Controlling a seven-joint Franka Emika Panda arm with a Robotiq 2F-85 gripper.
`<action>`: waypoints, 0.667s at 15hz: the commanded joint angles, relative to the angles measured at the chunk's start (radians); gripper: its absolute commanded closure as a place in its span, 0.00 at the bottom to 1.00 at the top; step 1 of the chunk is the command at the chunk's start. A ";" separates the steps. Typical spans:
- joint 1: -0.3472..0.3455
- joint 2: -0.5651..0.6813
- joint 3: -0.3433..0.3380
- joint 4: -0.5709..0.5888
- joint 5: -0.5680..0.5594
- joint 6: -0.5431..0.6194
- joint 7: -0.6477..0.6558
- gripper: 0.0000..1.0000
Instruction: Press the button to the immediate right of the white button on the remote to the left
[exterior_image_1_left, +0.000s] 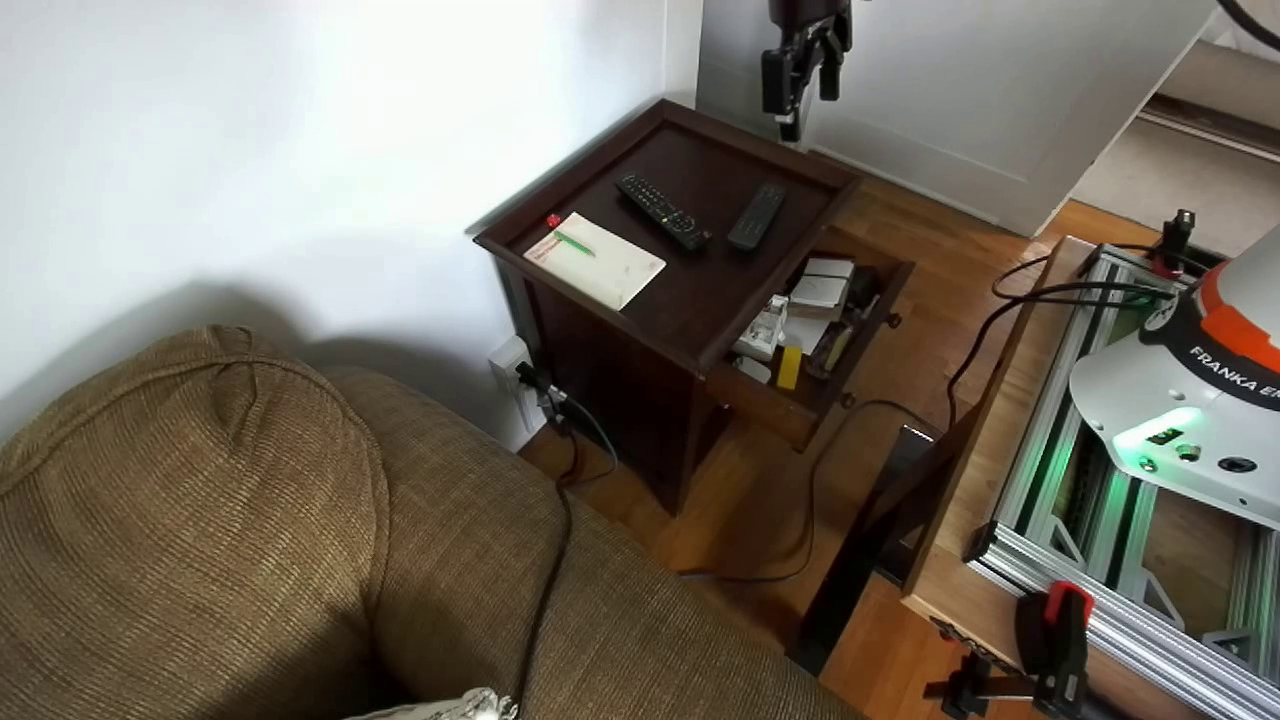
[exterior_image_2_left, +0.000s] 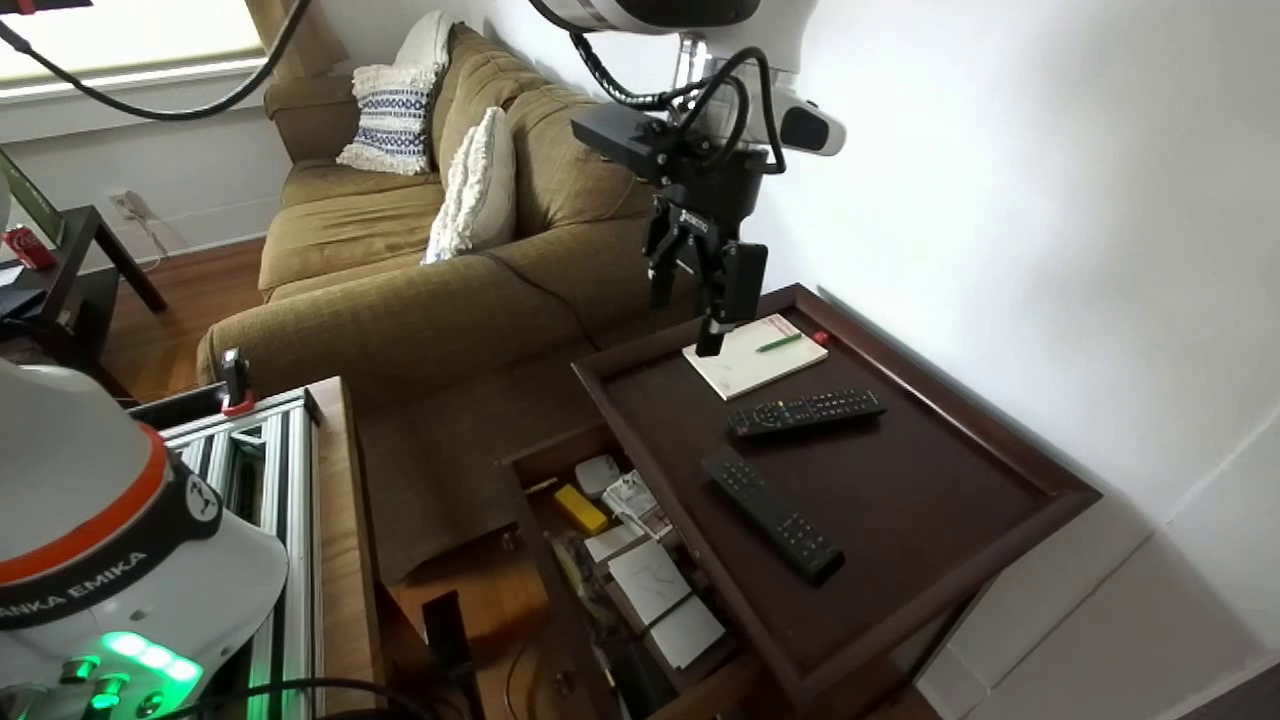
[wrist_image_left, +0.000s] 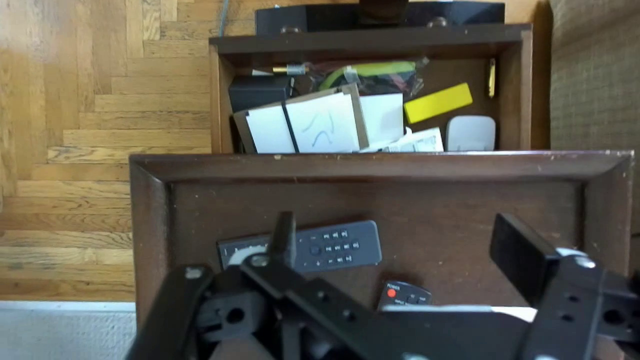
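Tabletop (exterior_image_1_left: 690, 285) in every view: both exteriors slantwise, wrist closest, overhead.

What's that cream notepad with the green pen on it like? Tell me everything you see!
The notepad is a flat, cream rectangle that looks like paper, with red printing, too blurry to read, at the end nearest the wall. It lies flat on the brown tabletop, by the raised rim nearest the sofa. The green pen rests on it, near the printing. A small red thing sits close by; I can't tell whether they touch.
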 joint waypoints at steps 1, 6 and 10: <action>0.009 0.136 0.013 0.104 0.006 0.063 0.022 0.00; 0.012 0.134 0.009 0.101 0.001 0.055 0.016 0.00; 0.012 0.134 0.009 0.106 0.001 0.055 0.016 0.00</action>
